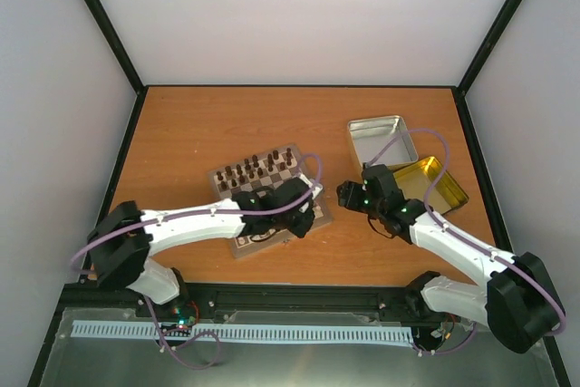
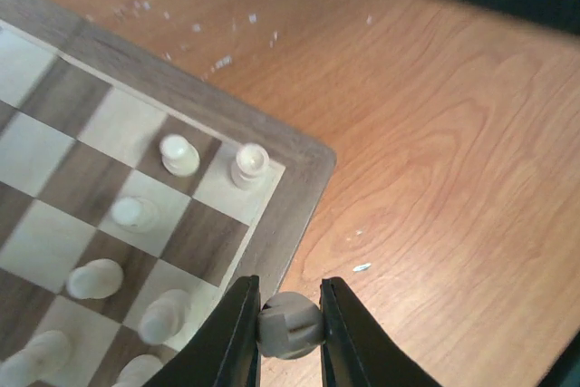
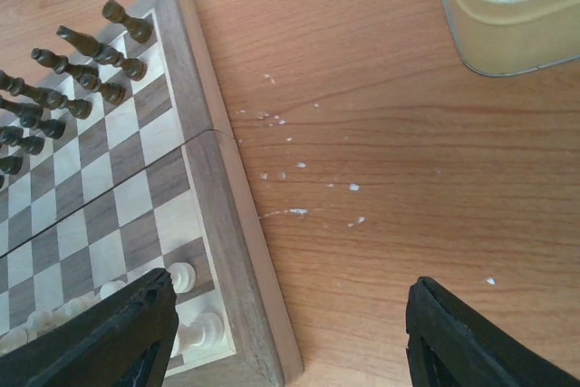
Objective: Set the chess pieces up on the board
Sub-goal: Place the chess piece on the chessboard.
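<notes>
Chess pieces (image 2: pixel 179 155) part-placed; 1 more in the left gripper (image 2: pixel 290 337).
They stand in rows along the near side of the board (image 2: pixel 304 189), dark men (image 3: pixel 80 42) ranked along its far side. Left jaws are pinched almost shut on 1 cream piece (image 2: pixel 292 325), just off the rim over the table (image 2: pixel 435 178). Right gripper (image 3: pixel 290 342) hangs wide apart and empty, right of the board. Next, likely: carry the piece over the rim, lower it upright onto a free square without toppling neighbours.

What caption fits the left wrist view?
The left gripper holds a cream chess piece near the board's corner.
</notes>
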Robot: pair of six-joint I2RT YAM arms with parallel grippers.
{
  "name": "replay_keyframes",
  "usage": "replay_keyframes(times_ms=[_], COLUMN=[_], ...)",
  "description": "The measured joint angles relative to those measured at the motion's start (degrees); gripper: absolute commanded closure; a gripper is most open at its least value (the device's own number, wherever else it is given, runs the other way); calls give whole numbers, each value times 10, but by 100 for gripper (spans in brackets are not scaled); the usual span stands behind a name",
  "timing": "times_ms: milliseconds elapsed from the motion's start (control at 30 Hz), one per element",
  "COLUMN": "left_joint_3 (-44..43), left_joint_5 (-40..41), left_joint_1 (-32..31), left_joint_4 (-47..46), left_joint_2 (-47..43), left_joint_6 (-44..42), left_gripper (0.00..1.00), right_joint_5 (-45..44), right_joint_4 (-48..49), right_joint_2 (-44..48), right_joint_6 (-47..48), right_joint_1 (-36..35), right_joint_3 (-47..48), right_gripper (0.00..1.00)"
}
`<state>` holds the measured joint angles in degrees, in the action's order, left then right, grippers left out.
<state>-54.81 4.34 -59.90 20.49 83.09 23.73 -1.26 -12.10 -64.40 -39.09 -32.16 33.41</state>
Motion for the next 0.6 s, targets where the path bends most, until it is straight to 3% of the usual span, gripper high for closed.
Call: replay_keyframes(times_ms=[200, 600], left_joint_3=[-5, -19], left_joint_5=[25, 64], left_joint_1=[-20, -20], left_joint_4=[-2, -17], left_joint_2=[68, 111], left_joint_6=[-8, -40], left_gripper=[85, 85], right_joint_5=[-1, -1], right_joint_4=[-1, -1], right_joint_2=[26, 30], right_joint_6=[-15, -15], right_joint_1=[11, 23], right_joint_3=[-10, -10], right_gripper=[31, 31])
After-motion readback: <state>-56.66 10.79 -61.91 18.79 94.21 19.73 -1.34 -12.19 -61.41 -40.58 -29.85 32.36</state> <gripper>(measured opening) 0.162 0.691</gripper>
